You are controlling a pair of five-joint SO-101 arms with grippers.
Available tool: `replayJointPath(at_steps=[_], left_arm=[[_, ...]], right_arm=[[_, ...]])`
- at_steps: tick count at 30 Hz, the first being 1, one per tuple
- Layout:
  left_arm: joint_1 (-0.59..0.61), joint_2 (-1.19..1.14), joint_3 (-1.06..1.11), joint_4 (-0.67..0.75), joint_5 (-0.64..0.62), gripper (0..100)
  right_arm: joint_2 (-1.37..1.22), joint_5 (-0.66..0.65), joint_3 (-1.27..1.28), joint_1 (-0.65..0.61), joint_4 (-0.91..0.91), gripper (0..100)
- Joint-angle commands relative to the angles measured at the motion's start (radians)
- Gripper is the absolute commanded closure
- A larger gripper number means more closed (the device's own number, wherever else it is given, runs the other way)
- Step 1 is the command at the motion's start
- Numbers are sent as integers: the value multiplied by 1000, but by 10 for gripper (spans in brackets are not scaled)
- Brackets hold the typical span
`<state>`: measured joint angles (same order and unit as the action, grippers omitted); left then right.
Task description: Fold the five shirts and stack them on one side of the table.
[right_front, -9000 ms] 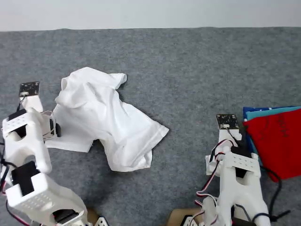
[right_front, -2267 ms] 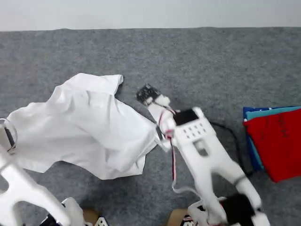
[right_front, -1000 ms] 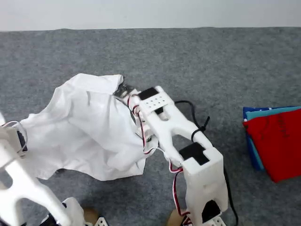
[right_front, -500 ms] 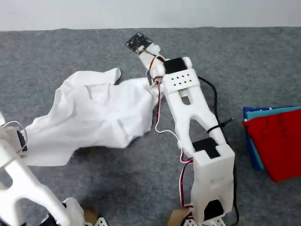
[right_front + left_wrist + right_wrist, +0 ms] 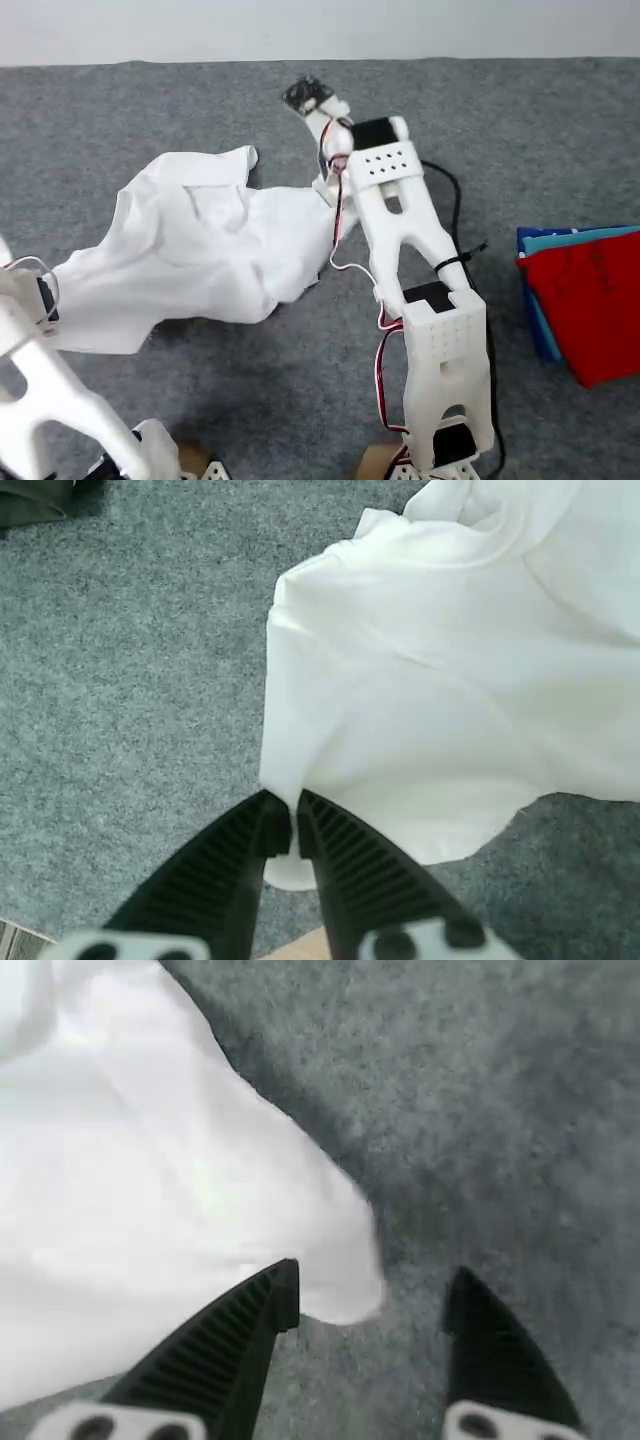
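Grey felt bench point(image 5: 500, 110): the white cotton shirt point(image 5: 200, 250) now lies drawn out across it, from my left arm at the near-left edge towards the far middle. It is much flatter than the crumpled heap it was seconds ago. My right arm has carried the shirt's far-right corner outward and just let it go.

Judgement: spreading looks nearly done; folding of this shirt has not begun.

The stack of folded shirts, red on top of blue point(image 5: 585, 300), sits at the bench's right edge, well apart from the white one.

My right end effector point(image 5: 376, 1272) stands wide open and holds nothing; the shirt's corner lies on the bench between its jaws. My left end effector point(image 5: 290, 815) is clamped tight on the shirt's hem, fabric pinched between the fingers.
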<state>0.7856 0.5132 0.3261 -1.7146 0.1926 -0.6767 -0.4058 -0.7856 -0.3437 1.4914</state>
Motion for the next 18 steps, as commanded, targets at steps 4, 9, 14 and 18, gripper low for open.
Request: replayJointPath(at_steps=[4, 9, 14, 18], left_arm=[[-5, 25, -7, 14, 6, 998], [-5, 25, -7, 17, 6, 998], [-5, 25, -7, 15, 6, 998], [-5, 25, -7, 15, 6, 998]], right_arm=[[93, 12, -288, -70, 302, 709], [183, 25, -169, -114, 305, 710], [334, 29, 158, -205, 305, 710], [421, 32, 374, -265, 300, 710]])
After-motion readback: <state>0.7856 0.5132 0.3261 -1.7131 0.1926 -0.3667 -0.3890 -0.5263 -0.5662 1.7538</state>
